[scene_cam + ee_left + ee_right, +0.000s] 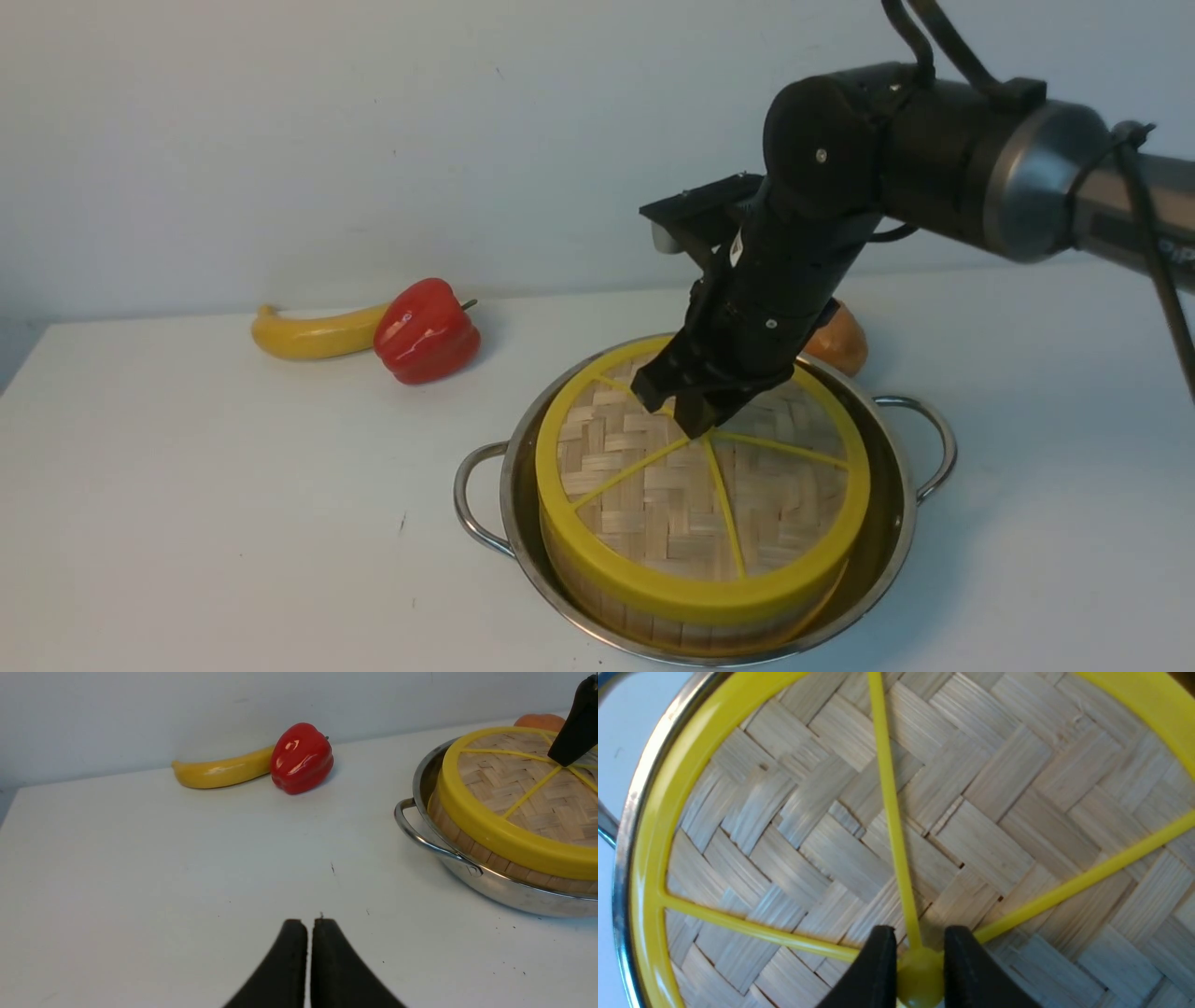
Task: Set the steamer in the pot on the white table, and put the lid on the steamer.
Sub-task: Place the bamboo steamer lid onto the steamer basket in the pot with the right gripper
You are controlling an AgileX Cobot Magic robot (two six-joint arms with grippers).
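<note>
The steamer [653,623] sits inside the steel pot [512,509] on the white table [233,523]. The lid [653,495] lies flat on the steamer and hides its contents. My right gripper [695,422] reaches down onto the lid's centre. In the right wrist view its fingers [878,970] stand on both sides of the yellow knob [920,973] and pinch it. My left gripper [309,924] is shut and empty, high over the table, apart from the pot [495,889]. It does not show in the front view.
A yellow banana [308,334] and a red pepper [427,331] lie at the back left of the table. An orange round thing [840,341] sits just behind the pot. The pot's loop handles [471,499] stick out left and right.
</note>
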